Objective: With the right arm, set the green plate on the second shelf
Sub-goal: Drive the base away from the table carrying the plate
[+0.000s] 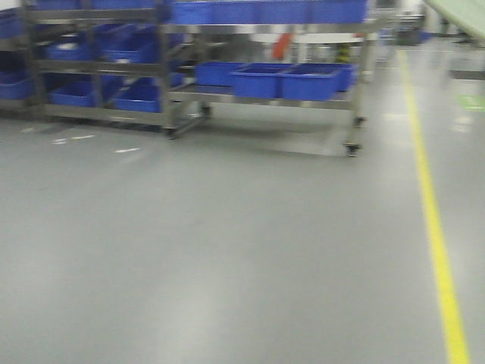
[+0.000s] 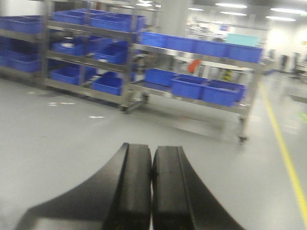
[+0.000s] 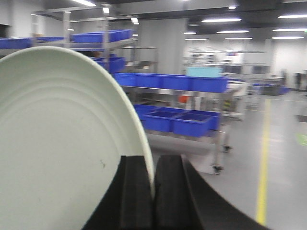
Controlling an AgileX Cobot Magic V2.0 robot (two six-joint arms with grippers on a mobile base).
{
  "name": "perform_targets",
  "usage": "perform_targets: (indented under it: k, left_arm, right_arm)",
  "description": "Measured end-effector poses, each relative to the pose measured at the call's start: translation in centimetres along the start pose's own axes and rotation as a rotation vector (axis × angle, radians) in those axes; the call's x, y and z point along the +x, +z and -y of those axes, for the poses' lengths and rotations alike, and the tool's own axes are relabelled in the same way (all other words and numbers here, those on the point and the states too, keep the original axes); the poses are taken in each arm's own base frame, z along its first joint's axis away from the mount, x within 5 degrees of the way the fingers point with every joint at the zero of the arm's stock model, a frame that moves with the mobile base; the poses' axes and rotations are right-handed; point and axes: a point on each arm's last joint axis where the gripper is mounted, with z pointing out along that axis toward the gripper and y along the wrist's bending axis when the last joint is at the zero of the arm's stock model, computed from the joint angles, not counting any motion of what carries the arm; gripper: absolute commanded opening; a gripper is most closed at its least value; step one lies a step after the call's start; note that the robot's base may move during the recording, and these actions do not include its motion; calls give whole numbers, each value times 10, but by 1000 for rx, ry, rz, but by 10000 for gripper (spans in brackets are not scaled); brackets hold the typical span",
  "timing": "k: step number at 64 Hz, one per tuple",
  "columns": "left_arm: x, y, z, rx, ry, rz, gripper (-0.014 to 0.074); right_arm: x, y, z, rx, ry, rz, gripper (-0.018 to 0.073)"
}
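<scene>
Round, shallow, pale sage-green matte plate (image 3: 62, 143) with a raised rim: standing nearly on edge, filling the left half of the right wrist view, showing its smooth concave face to the camera. Being gripped at the lower rim by the black right gripper (image 3: 153, 167), its two dark fingers (image 3: 136, 196) pressing in on the thin edge from either side, closed down to just the plate's thickness. Being held well apart from the shelving behind.

Black left gripper (image 2: 152, 155) clenching tight on nothing, its two curved fingers (image 2: 134, 191) meeting along a thin seam, pointing out over the smooth grey floor (image 1: 227, 250).

Standing beyond, across the floor: a wheeled steel shelving rack (image 1: 198, 92) carrying rectangular blue plastic bins (image 1: 284, 80) on its lower and upper levels, with more such racks lining up to its left. Running along the right side of the floor: a yellow painted line (image 1: 436, 227). Blurring slightly in the front and left wrist views.
</scene>
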Motion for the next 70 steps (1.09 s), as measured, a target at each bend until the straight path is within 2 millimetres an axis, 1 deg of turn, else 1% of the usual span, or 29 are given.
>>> perform_targets:
  k: [70]
  left_arm:
    - [0, 0, 0, 0, 0, 0, 130]
  right_arm:
    - [0, 0, 0, 0, -2, 1, 57]
